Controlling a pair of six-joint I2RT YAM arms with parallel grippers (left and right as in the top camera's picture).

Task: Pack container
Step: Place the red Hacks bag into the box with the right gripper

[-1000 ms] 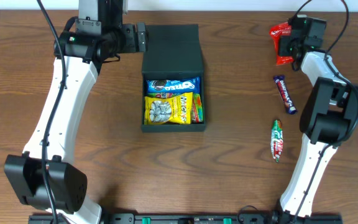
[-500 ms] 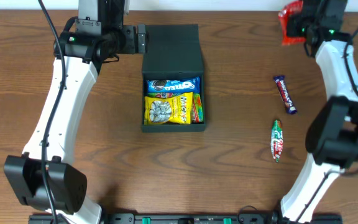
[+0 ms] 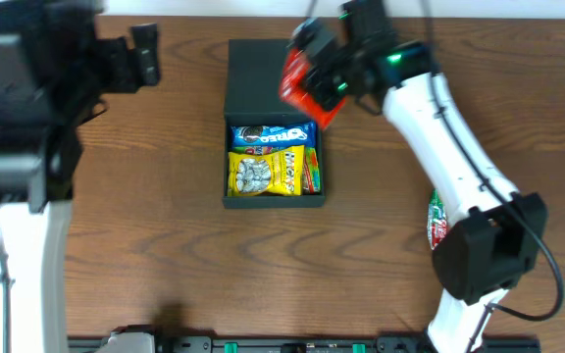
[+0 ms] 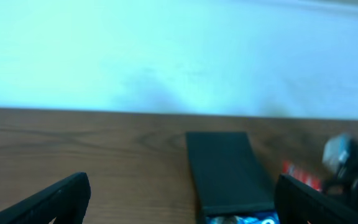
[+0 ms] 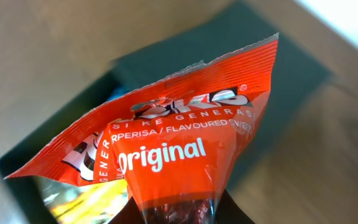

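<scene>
One red foil snack packet hangs clamped in your right gripper. It sits over the dark green-black cardboard container, just where the open compartment meets the flap lid.

The compartment looks crowded: a blue packet, a yellow packet and a thin red-and-green one cover most of its floor. If you let go here, the red packet may land half on the lid or ride up on the others, and the flap then won't shut flat.

Your left gripper stands spread wide and empty, well apart from the container, so nothing braces the box against a nudge.

You can read "Original" and "FLAVOURED" on the red packet, though its logo is creased. The blue packet says "Oreo".
</scene>
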